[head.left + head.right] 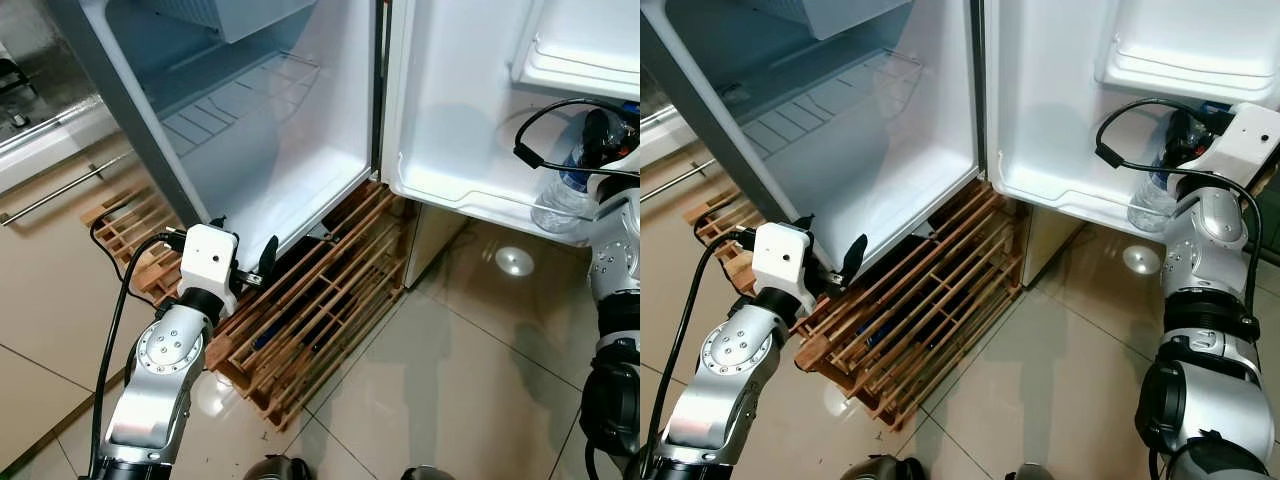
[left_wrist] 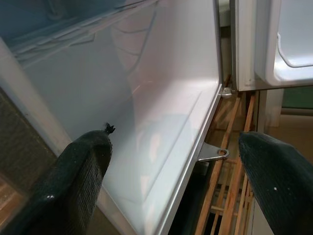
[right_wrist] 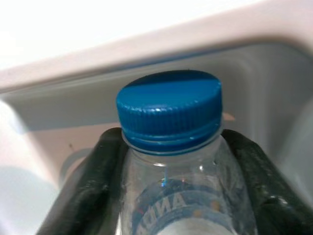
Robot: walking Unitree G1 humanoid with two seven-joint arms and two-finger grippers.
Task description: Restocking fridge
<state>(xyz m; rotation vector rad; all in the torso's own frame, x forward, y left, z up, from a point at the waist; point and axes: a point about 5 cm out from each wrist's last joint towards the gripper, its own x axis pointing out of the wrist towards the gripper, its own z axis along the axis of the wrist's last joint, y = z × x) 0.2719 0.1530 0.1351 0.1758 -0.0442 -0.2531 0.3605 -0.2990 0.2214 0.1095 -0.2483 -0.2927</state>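
the right end effector point(image 3: 171, 161) is clamped around the neck of a clear water bottle point(image 1: 562, 195) with a blue cap point(image 3: 168, 110), holding it upright in the lower door shelf point(image 1: 470, 195) of the open fridge door point(image 1: 450, 90) on the right. the left end effector point(image 1: 243, 262) hangs with its fingers point(image 2: 78, 171) spread wide and holding nothing, near the bottom front edge of the fridge point(image 1: 300, 130), whose wire shelf point(image 1: 230, 105) sits further in, and the fridge stands on a wooden slatted pallet point(image 1: 310, 320) on the tiled floor point(image 1: 450, 390)
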